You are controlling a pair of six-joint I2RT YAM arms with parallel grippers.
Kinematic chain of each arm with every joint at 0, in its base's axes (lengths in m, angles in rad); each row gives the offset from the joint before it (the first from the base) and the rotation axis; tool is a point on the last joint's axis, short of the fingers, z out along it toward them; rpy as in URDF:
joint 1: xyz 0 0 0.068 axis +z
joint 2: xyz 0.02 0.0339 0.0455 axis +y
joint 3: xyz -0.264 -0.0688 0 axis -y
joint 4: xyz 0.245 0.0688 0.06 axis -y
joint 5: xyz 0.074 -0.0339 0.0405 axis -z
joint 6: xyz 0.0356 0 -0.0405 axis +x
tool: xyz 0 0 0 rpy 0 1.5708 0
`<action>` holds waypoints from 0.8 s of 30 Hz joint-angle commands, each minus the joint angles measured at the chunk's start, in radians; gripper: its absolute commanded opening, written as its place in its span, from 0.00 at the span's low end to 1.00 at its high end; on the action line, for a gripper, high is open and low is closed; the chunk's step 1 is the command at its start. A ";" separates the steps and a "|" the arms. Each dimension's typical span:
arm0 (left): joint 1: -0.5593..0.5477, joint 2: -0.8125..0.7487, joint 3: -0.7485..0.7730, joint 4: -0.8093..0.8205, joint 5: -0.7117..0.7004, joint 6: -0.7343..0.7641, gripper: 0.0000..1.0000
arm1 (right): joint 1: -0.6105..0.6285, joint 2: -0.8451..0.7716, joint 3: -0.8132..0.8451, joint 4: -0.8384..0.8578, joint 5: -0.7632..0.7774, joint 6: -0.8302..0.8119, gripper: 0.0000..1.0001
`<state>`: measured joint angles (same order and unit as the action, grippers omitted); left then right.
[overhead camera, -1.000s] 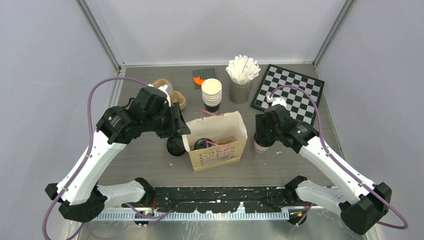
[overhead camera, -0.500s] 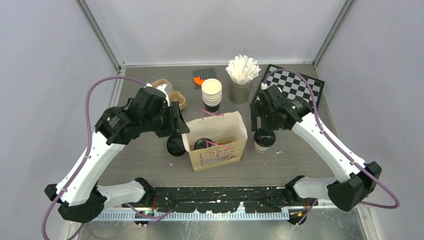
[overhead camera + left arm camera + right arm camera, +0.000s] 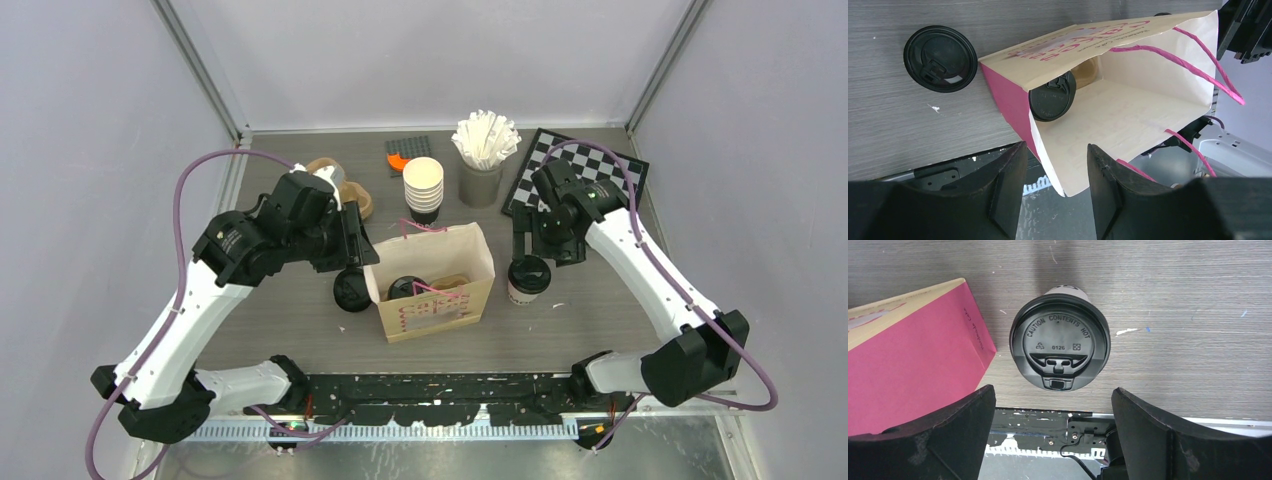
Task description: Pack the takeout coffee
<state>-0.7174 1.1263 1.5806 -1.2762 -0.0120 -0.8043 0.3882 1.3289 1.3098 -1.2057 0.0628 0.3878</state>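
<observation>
left gripper (image 3: 1055, 148): fingers are held apart, nothing is gripped, positioned over the open paper bag (image 3: 1128, 115) | right gripper (image 3: 1053, 394): fingers are spread wide, empty, held above a lidded cup (image 3: 1059, 347) | lidded cup: stood upright on the table (image 3: 1173, 300), just right of the bag | second lidded cup (image 3: 1052, 96): seen inside the bag

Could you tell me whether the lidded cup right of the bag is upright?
Upright: the cream paper cup with black plastic lid stands on its base, lid facing up.
</observation>
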 commanded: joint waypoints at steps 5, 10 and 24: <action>0.006 -0.003 0.024 0.017 -0.018 0.011 0.49 | 0.001 0.012 -0.022 0.006 -0.038 -0.042 0.91; 0.006 -0.011 0.015 0.015 -0.020 0.006 0.50 | 0.001 0.040 -0.037 0.026 -0.011 -0.060 0.90; 0.005 -0.018 0.020 -0.003 -0.037 0.002 0.50 | 0.001 0.077 -0.086 0.098 -0.011 -0.067 0.91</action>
<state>-0.7174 1.1259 1.5806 -1.2781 -0.0269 -0.8043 0.3885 1.4101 1.2335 -1.1439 0.0425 0.3389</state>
